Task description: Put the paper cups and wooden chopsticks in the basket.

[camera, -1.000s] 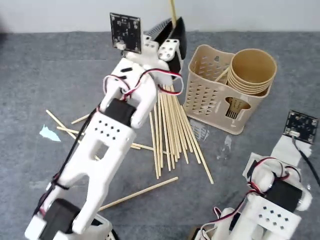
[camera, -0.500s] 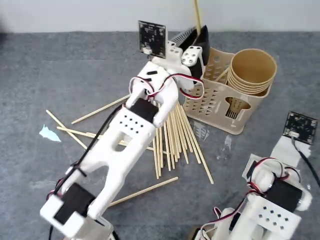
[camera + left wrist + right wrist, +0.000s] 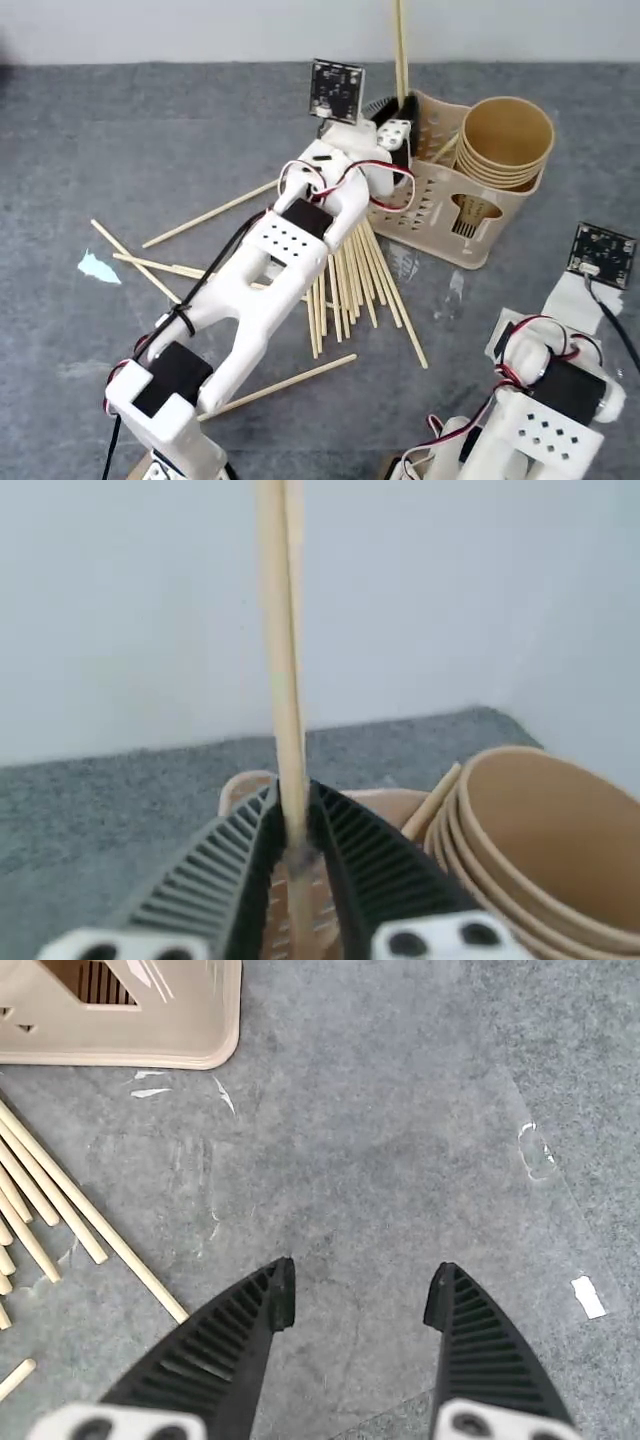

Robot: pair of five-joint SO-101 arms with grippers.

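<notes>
My left gripper point(image 3: 398, 112) is shut on two wooden chopsticks point(image 3: 400, 45) that stand upright above the near-left corner of the beige basket point(image 3: 415, 205). In the left wrist view the chopsticks rise from between the black fingers point(image 3: 350, 865), with the basket rim and the stacked paper cups point(image 3: 540, 840) just beyond. The nested paper cups point(image 3: 505, 140) sit inside the basket, with one chopstick point(image 3: 445, 150) leaning beside them. Many chopsticks point(image 3: 345, 275) lie fanned on the grey table. My right gripper point(image 3: 358, 1298) hangs open over bare table near the basket's corner point(image 3: 150, 1020).
Loose chopsticks point(image 3: 135, 262) lie scattered to the left, and one point(image 3: 275, 385) lies near the front. A pale blue scrap point(image 3: 97, 266) sits at the far left. The right arm's white body point(image 3: 545, 400) stands at the front right. Chopstick ends point(image 3: 60, 1210) lie near my right gripper.
My left arm has swung right with the upright chopsticks, from left of the basket to over its near-left corner. The right arm has stayed still.
</notes>
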